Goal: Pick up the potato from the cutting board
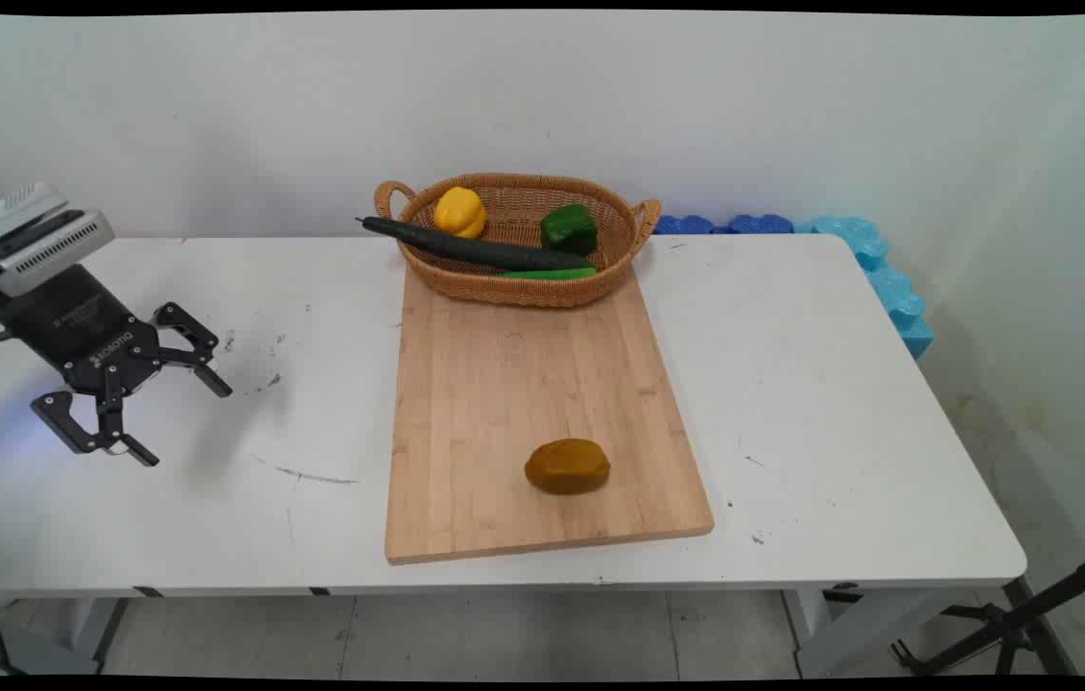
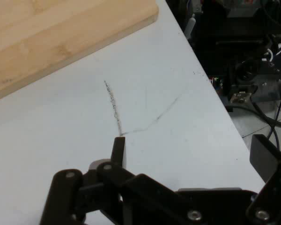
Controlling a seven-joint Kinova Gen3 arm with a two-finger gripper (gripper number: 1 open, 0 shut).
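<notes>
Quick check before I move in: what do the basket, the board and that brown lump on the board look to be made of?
Basket: woven wicker or rattan, tan, matte; the weave and looped handles show. Board: light wood, likely bamboo or beech, smooth; joined strips and grain show. Brown lump: unclear, smooth with a slight sheen, so perhaps a plastic toy potato or bread.

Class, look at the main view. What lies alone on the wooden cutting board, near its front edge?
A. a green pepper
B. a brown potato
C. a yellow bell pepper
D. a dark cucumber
B: the brown potato sits alone on the cutting board; the other vegetables are in the wicker basket.
</notes>
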